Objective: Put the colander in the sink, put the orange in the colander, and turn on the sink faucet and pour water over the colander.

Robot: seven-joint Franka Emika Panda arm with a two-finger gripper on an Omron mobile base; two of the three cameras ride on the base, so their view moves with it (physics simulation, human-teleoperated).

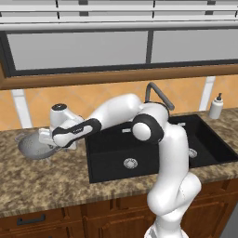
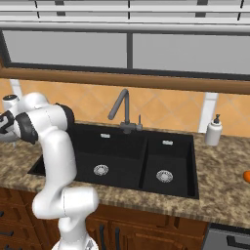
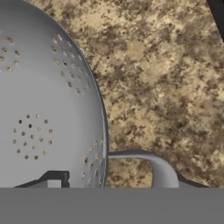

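The grey perforated colander (image 1: 32, 148) stands on the granite counter, left of the black sink (image 1: 116, 145). My gripper (image 1: 45, 140) reaches down onto its near rim. In the hand view, the colander (image 3: 43, 109) takes up the left half. One dark fingertip (image 3: 54, 178) sits inside the bowl and the other edge shows beyond the side handle (image 3: 159, 166). The gripper (image 3: 122, 183) thus straddles the rim and handle, but its tips are largely cut off. The orange (image 2: 247, 176) lies on the counter far right of the sink (image 2: 117, 146). No water runs from the sink faucet (image 2: 122, 105).
A white soap dispenser (image 2: 213, 131) stands at the back right of the sink. The faucet (image 1: 158, 93) rises behind the arm's elbow. The tiled wall and the window sill close off the back of the counter.
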